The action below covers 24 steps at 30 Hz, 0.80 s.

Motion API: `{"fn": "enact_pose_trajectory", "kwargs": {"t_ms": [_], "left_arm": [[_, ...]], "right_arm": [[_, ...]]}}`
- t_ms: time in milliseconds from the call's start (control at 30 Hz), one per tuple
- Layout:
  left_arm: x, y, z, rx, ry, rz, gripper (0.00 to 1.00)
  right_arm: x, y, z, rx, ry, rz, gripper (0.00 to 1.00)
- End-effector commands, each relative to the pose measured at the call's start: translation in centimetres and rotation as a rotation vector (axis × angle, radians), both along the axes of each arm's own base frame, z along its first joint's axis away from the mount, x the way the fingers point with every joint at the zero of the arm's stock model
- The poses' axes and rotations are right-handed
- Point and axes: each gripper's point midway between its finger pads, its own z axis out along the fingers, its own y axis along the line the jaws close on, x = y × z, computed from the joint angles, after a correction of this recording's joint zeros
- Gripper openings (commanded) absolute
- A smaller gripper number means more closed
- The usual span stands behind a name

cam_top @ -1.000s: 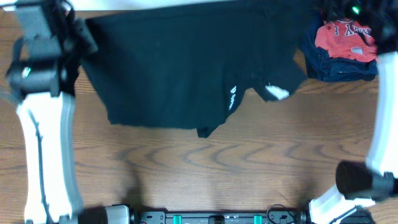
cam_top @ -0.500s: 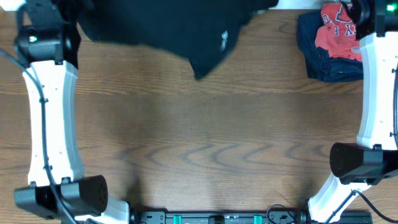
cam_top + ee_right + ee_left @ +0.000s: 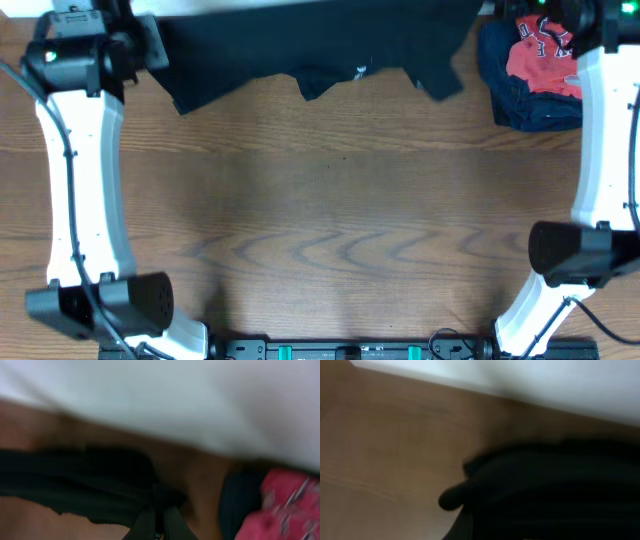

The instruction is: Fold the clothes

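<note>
The black T-shirt hangs stretched along the table's far edge, with the small white logo (image 3: 360, 70) near the lower hem. My left gripper (image 3: 150, 45) holds its left end, and my right gripper (image 3: 488, 10) holds its right end. In the left wrist view the black fabric (image 3: 550, 495) fills the lower right and covers the jaws (image 3: 470, 520). In the right wrist view the fingers (image 3: 156, 522) are pinched on the black fabric (image 3: 85, 485). The white tag is hidden.
A red T-shirt (image 3: 540, 55) with white lettering lies on a dark navy folded garment (image 3: 525, 100) at the far right, close to the right arm. Both show in the right wrist view, red (image 3: 285, 505) and navy (image 3: 240, 500). Bare wooden table (image 3: 330, 220) lies in front.
The T-shirt, already held up, was drawn back toward the far edge. Since half a second ago it has spread wider, and the left gripper has moved slightly right.
</note>
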Motion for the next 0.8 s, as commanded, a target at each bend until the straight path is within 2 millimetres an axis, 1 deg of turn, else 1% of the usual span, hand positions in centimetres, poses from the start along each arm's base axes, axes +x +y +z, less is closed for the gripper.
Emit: {"fn": "enact_pose_trajectory", "kwargs": {"t_ms": [0, 100, 267, 333, 433, 633, 667, 700, 767], "left_arm": [[-1.6, 0.7, -3.1, -0.013, 0.146, 0.023, 0.06], [-4.3, -0.4, -5.1, -0.065, 0.288, 0.002, 0.06], [-8.3, -0.8, -6.4, -0.099, 0.457, 0.033, 0.06], [-9.9, -1.0, -6.9, -0.108, 0.528, 0.036, 0.06], [-11.9, -1.3, -7.7, -0.116, 0.615, 0.038, 0.06], [-14.9, -1.6, -9.3, -0.137, 0.731, 0.067, 0.06], [-15.6, -1.7, -9.7, -0.142, 0.751, 0.077, 0.06], [-16.7, -1.9, -10.4, -0.146, 0.781, 0.084, 0.06], [-17.6, -2.0, -11.0, -0.151, 0.799, 0.093, 0.06]], "right_arm": [[-0.1, -0.2, -3.1, -0.029, 0.096, 0.006, 0.01], [-1.9, -0.1, -4.9, -0.028, 0.200, 0.010, 0.01], [-5.4, 0.0, -7.1, -0.019, 0.375, 0.015, 0.01], [-6.5, 0.4, -7.5, -0.001, 0.426, 0.028, 0.01], [-7.9, 0.5, -8.1, 0.004, 0.492, 0.031, 0.01], [-11.0, -0.7, -9.5, -0.050, 0.632, -0.008, 0.02], [-11.5, -0.7, -9.6, -0.049, 0.655, -0.007, 0.02], [-12.3, -0.6, -9.8, -0.048, 0.688, -0.005, 0.02], [-12.5, -0.5, -10.0, -0.048, 0.702, -0.002, 0.02]]}}
